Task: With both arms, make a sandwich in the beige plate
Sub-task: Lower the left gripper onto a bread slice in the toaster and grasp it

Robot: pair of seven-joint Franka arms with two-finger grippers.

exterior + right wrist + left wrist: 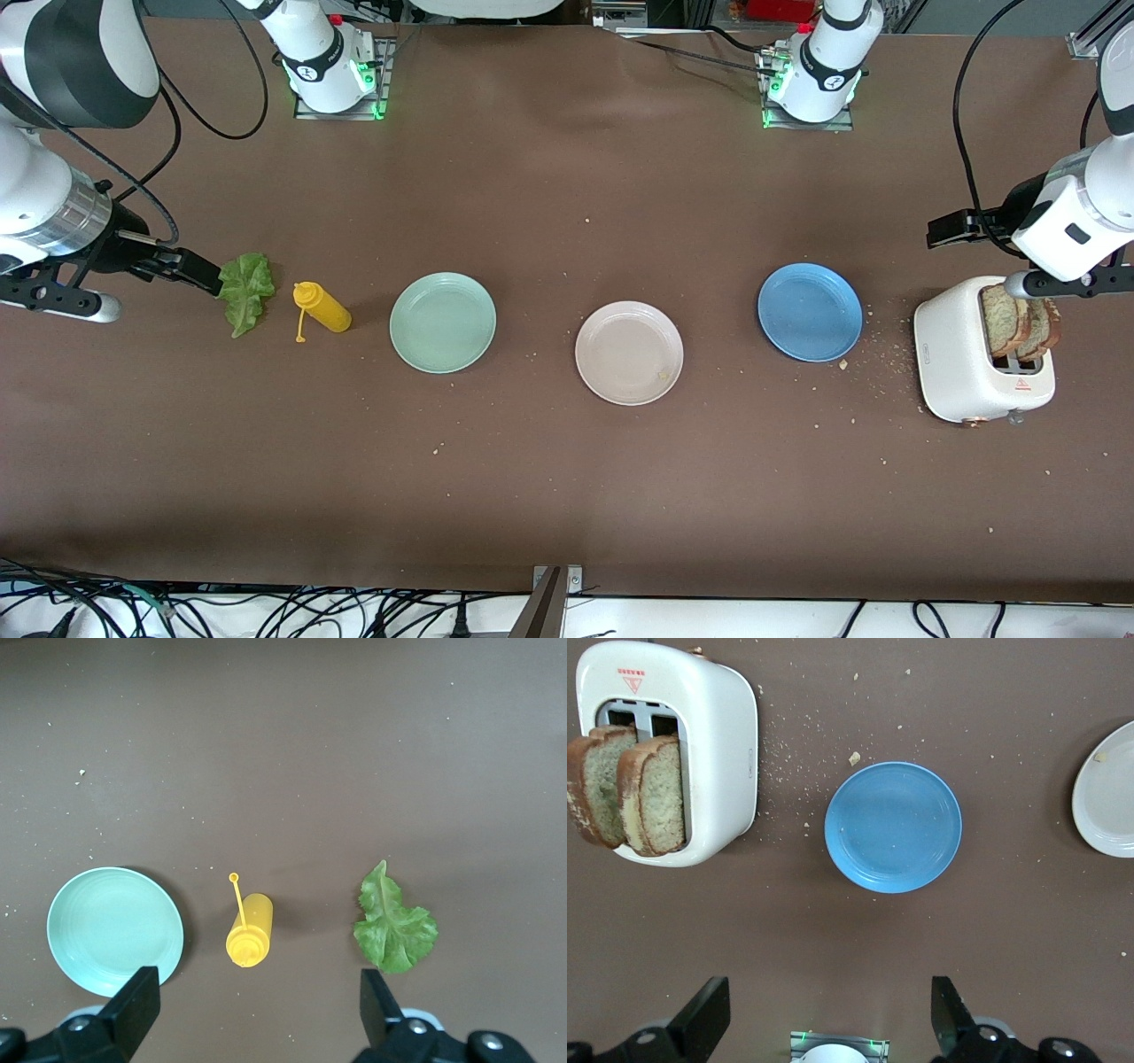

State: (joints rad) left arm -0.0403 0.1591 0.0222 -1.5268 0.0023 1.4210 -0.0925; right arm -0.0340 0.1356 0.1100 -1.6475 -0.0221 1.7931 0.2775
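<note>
Two slices of brown toast (1019, 323) stand in the slots of a white toaster (961, 359); they also show in the left wrist view (633, 788). The beige plate (629, 353) lies bare at the table's middle, and its edge shows in the left wrist view (1107, 797). A green lettuce leaf (245, 291) lies on the table at the right arm's end, also in the right wrist view (394, 926). My left gripper (955, 229) (828, 997) is open and empty, up in the air beside the toaster. My right gripper (190, 270) (257, 985) is open and empty, up over the table beside the lettuce.
A yellow squeeze bottle (323, 308) lies on its side between the lettuce and a mint-green plate (443, 322). A blue plate (810, 312) lies between the beige plate and the toaster. Crumbs are scattered round the toaster.
</note>
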